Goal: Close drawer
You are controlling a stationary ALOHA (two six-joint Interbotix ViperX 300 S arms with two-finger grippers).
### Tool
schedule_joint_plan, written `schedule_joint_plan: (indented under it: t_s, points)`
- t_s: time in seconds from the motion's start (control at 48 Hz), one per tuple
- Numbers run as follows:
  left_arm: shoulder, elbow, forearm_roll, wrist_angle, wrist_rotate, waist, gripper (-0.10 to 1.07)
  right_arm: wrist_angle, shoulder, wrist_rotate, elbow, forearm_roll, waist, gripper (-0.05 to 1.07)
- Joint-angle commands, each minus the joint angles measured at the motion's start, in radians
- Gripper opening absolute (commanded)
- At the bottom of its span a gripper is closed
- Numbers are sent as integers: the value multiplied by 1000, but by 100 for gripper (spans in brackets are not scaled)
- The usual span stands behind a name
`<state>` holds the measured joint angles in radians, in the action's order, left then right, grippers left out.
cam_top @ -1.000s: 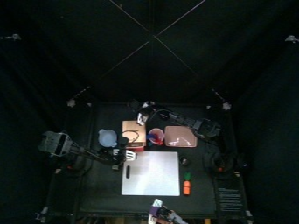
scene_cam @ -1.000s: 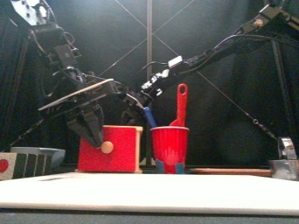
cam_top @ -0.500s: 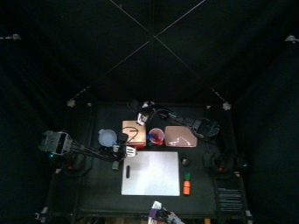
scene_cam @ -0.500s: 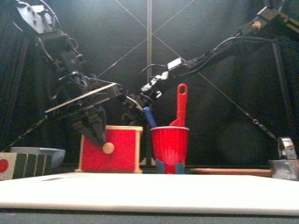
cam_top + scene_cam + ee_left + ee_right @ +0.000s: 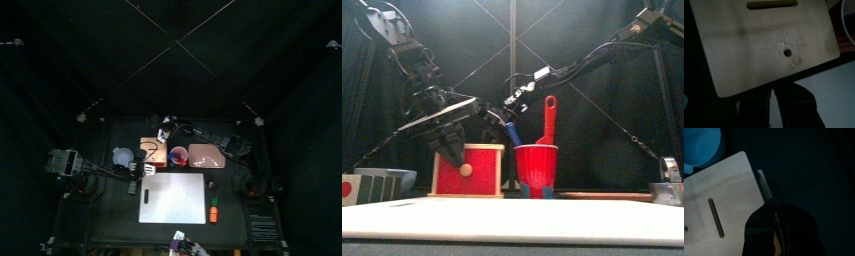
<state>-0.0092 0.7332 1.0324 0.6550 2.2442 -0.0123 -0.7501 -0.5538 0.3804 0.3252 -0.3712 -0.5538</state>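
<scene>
One small light-tan wooden drawer box (image 5: 468, 170) with a red front and one round tan knob stands on the black surface (image 5: 120, 205), left of centre in the front view. In the top view it (image 5: 151, 173) sits at the far left corner of the one large white rectangular board (image 5: 174, 198). I cannot tell whether its front is fully pushed in. The left tool (image 5: 449, 143) is at the front of the box with its jaws partly spread and most likely part of the box between them. The left wrist view shows the box's tan top panel (image 5: 764, 42), with one slot and one small hole, just beyond the left tool (image 5: 774, 102). The right arm reaches in from the upper right. The right tool (image 5: 513, 100) is nearly closed at the back edge of the box, and one thin bluish stick-like handle (image 5: 764, 185) stands in the cup in the front view. One red plastic cup (image 5: 536, 168) stands just right of the box, and one red spatula (image 5: 548, 118) stands upright in it. The top view also shows one pinkish rounded-square plate (image 5: 205, 155) right of the cup, one light blue bowl (image 5: 123, 157) left of the box, and one small orange object (image 5: 214, 213) at the board's right edge.
</scene>
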Motion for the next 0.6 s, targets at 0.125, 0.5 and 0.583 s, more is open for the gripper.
schedule_joint_plan:
  t_s: [0.125,0.5,0.583]
  points:
    - [-15,-12,23,-2,-5,14,54,-5,23,3,14,0,5,36]
    - [-52,-11,31,3,-3,-41,71,3,49,3,26,3,6,36]
    - [-67,-8,31,3,-3,-61,74,5,57,3,26,3,6,36]
